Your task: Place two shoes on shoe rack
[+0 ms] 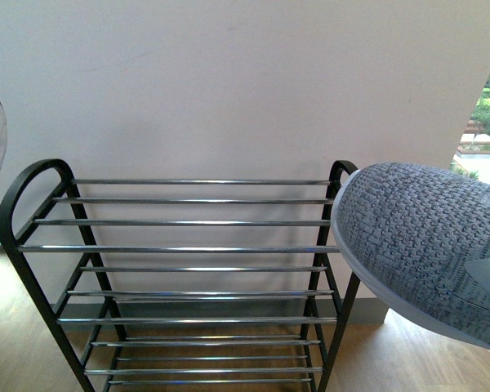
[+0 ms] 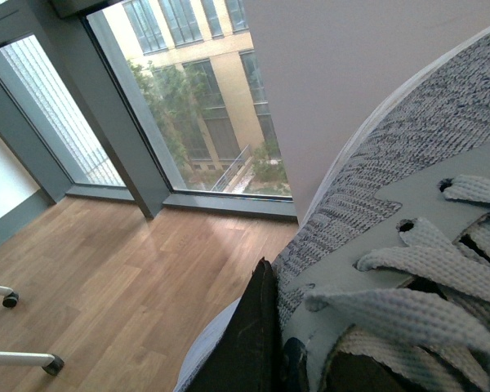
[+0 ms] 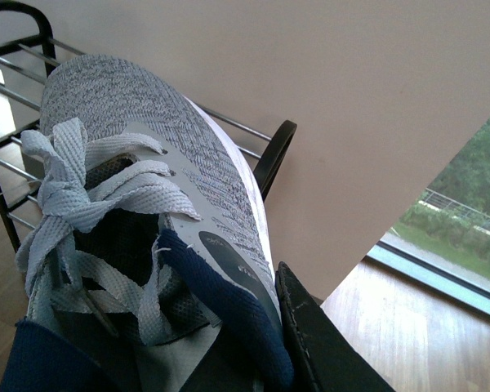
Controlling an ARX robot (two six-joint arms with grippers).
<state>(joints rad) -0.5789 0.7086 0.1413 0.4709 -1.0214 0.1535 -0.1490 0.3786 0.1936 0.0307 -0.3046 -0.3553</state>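
The right end effector [image 3: 265, 327] is pinching the side wall of the right-side sneaker [image 1: 425, 245]. A blue-padded finger [image 3: 220, 314] sits inside the opening by the laces and a black finger [image 3: 318, 343] presses on the outside. This grey knit shoe hangs in the air just off the shoe rack [image 1: 188, 249], at its right end. The toe points at the rack's arched right post, level with the top tier and close to the post. I can't tell whether it touches.

The left end effector [image 2: 273, 351] grips the left-side sneaker [image 2: 408, 163] in the same way. A black finger [image 2: 249, 343] lies against the shoe's outer side, though the inner finger is mostly hidden under the laces. Only a pale curved sliver of that shoe shows in the front view, raised beyond the rack's left post.

The rack stands on the wooden floor [image 2: 106, 269] with its chrome bars bare, backed against a plain white wall [image 1: 229, 82]. Further off, past the wall's edge, tall windows [image 2: 196, 98] look out on trees and a building.
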